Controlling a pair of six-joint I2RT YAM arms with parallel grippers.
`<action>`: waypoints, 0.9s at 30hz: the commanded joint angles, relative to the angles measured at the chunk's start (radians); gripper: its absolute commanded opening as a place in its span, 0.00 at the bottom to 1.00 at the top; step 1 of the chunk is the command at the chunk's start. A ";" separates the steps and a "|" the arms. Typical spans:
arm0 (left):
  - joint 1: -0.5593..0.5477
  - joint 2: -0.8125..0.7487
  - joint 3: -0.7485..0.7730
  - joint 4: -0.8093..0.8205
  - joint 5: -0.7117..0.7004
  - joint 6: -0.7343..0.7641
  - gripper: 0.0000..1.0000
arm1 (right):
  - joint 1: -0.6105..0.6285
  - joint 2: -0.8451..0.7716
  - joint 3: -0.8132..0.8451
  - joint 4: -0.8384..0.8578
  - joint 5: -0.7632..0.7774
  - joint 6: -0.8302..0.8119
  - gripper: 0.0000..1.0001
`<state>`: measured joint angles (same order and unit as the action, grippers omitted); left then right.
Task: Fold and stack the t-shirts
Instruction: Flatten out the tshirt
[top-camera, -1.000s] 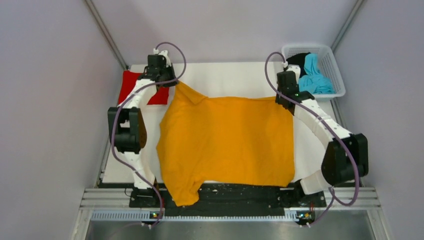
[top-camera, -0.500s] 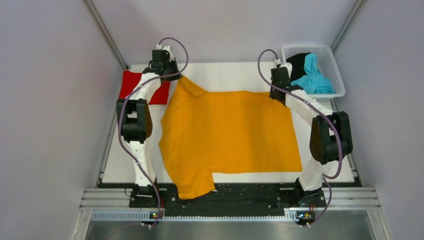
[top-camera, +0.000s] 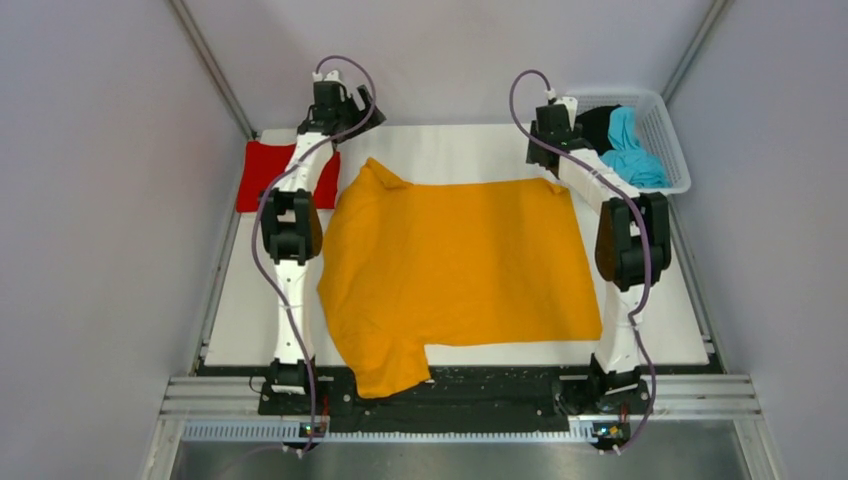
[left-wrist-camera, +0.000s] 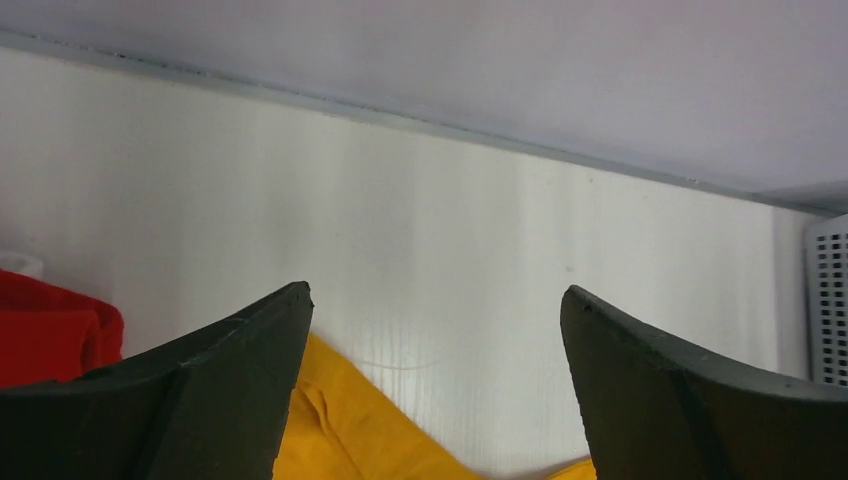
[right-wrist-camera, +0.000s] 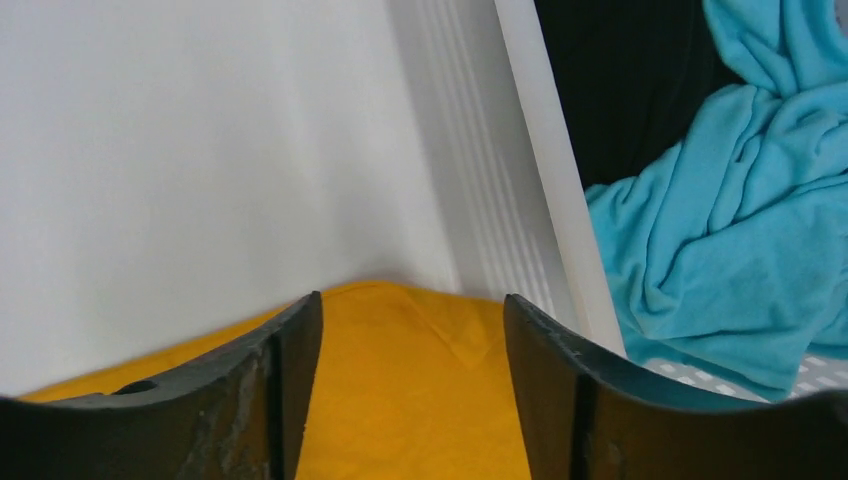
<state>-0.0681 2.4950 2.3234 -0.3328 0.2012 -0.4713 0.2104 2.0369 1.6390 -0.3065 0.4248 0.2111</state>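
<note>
An orange-yellow t-shirt (top-camera: 455, 270) lies spread over the white table, one sleeve hanging off the near edge. A folded red t-shirt (top-camera: 262, 175) sits at the far left. A cyan-blue t-shirt (top-camera: 630, 150) and a black t-shirt (top-camera: 598, 120) lie bunched in the basket. My left gripper (top-camera: 340, 110) hovers open above the orange shirt's far left corner (left-wrist-camera: 340, 430), holding nothing. My right gripper (top-camera: 548, 125) is open over the far right corner (right-wrist-camera: 400, 400), which is slightly folded over below the jaws. The red t-shirt (left-wrist-camera: 50, 335) shows left of the left finger.
A white mesh basket (top-camera: 668, 125) stands at the table's far right corner, and its rim (right-wrist-camera: 545, 170) is close to my right fingers. Grey walls close in on the left, right and far sides. A black rail runs along the near edge.
Both grippers went from shut on the orange shirt's far corners to open and let go. Both arms stretched farther toward the back wall. The shirt now lies mostly flat.
</note>
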 joint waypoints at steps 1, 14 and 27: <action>-0.002 -0.068 0.033 0.094 0.042 -0.098 0.99 | -0.005 -0.022 0.098 -0.033 -0.013 -0.017 0.69; -0.073 -0.503 -0.691 0.092 0.137 -0.084 0.99 | 0.065 -0.303 -0.342 0.020 -0.351 0.047 0.99; -0.118 -0.394 -0.699 0.073 0.069 -0.153 0.99 | 0.080 -0.311 -0.492 0.049 -0.358 0.088 0.99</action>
<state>-0.1898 2.0636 1.5719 -0.2798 0.3290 -0.6079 0.2859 1.7615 1.1519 -0.3050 0.0586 0.2821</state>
